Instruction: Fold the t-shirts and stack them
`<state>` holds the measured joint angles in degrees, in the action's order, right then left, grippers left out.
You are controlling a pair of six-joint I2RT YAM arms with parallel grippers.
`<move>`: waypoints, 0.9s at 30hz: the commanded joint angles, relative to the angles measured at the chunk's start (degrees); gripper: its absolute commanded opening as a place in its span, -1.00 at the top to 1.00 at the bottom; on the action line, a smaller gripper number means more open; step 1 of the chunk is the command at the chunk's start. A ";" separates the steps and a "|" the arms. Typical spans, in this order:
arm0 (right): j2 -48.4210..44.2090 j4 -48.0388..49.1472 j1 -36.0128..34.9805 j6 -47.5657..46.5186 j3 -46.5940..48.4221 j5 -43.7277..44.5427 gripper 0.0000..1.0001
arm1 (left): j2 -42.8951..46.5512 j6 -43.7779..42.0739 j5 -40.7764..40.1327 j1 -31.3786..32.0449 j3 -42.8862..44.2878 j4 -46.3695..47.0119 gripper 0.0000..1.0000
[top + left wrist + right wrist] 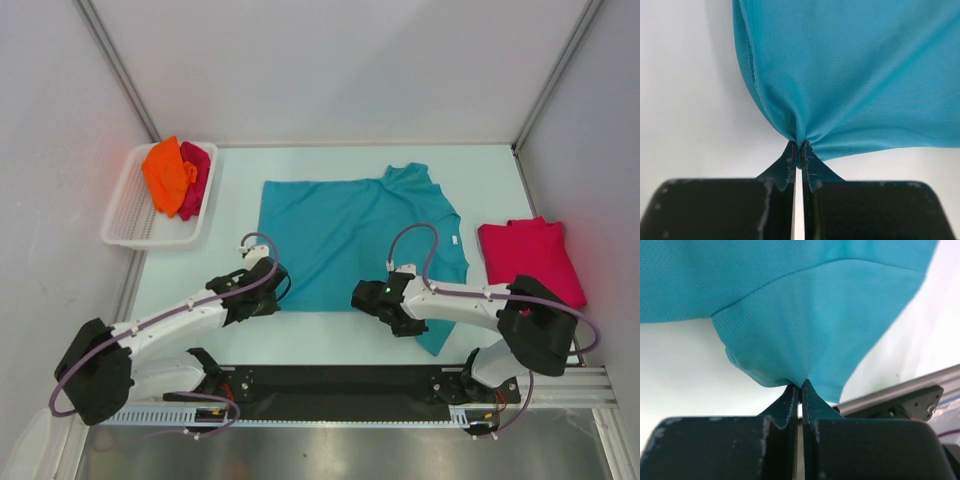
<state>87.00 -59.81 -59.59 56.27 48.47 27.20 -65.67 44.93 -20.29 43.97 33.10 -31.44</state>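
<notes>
Teal t-shirt (350, 235), illegible white label (455, 240)

The counter (320, 335) is flat and very pale, almost white. Three plain white walls stand around it: a back wall (340, 60), a left wall (50, 120) and a right wall (605, 110). A thin grey metal post (118, 70) runs up one back corner, and another post (558, 72) runs up the other. The light is soft and even. Both side walls glow a little pink low down. A shiny metal strip (350, 455) lies along the near edge.
</notes>
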 commanded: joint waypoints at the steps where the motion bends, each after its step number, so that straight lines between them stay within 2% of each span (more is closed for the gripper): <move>1: -5.87 -8.21 -2.54 6.48 2.59 0.49 1.00 | 5.63 -0.81 -0.27 0.33 3.72 -6.17 0.96; 11: -12.20 -25.33 -10.18 14.74 6.90 -1.45 1.00 | 14.42 0.51 1.22 0.51 7.24 -15.75 0.95; 15: -13.44 -27.11 -10.90 13.87 9.18 -2.42 1.00 | 14.78 1.22 0.70 0.51 10.05 -18.65 0.95; 21: -8.52 -23.17 -1.69 3.95 16.30 2.15 1.00 | 7.06 -0.36 -0.54 0.33 15.93 -16.73 0.94; 25: -7.38 -10.98 7.81 -6.77 18.06 0.13 1.00 | 2.66 -4.48 0.95 -2.21 19.88 -13.48 0.94; 27: -5.89 -8.40 11.76 -11.08 19.20 0.39 1.00 | 0.81 -5.90 1.66 -4.93 20.95 -12.24 0.94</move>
<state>79.44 -73.34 -53.82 55.31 64.64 25.87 -62.81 43.11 -19.07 42.52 50.00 -47.20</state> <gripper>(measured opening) 0.021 0.043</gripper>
